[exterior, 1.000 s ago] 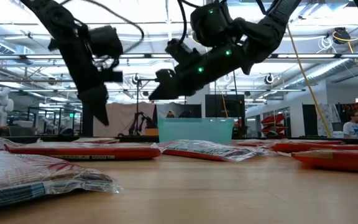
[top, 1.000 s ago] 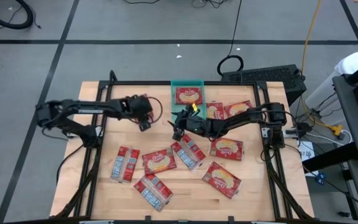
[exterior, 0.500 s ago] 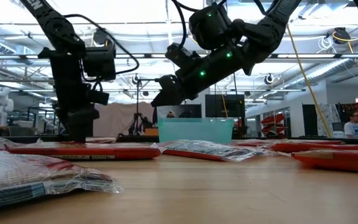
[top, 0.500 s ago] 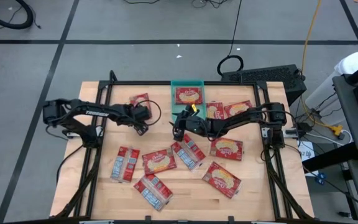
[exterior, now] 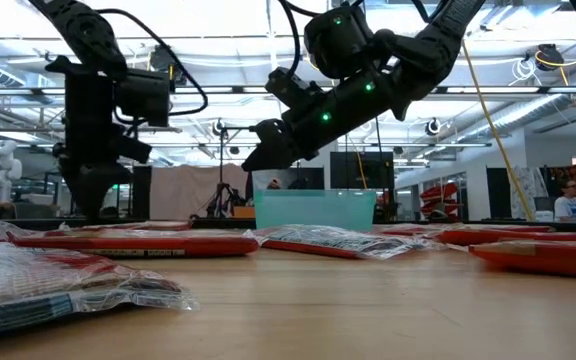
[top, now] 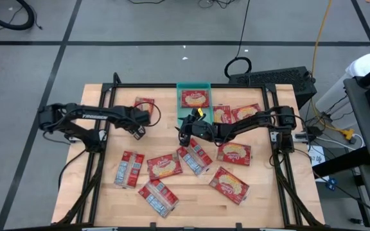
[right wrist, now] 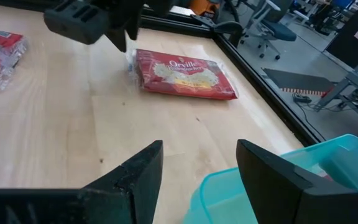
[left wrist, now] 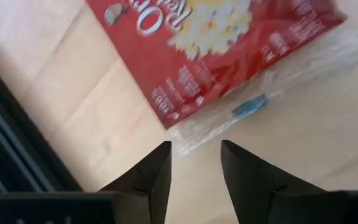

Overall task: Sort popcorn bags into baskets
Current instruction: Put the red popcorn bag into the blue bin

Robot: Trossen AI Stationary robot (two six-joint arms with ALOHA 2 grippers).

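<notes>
Clearly we are at the pickup step: our left gripper (top: 137,130) hangs with fingers spread and empty just at 6 o'clock of a lone popcorn bag (top: 144,104) lying flat on the worktop (top: 262,199). The teal basket (top: 193,85), at 3 o'clock of it, holds one bag. Our right gripper (top: 184,131) waits spread beside the basket. Next, we judge, comes pinching the bag's clear edge.
</notes>
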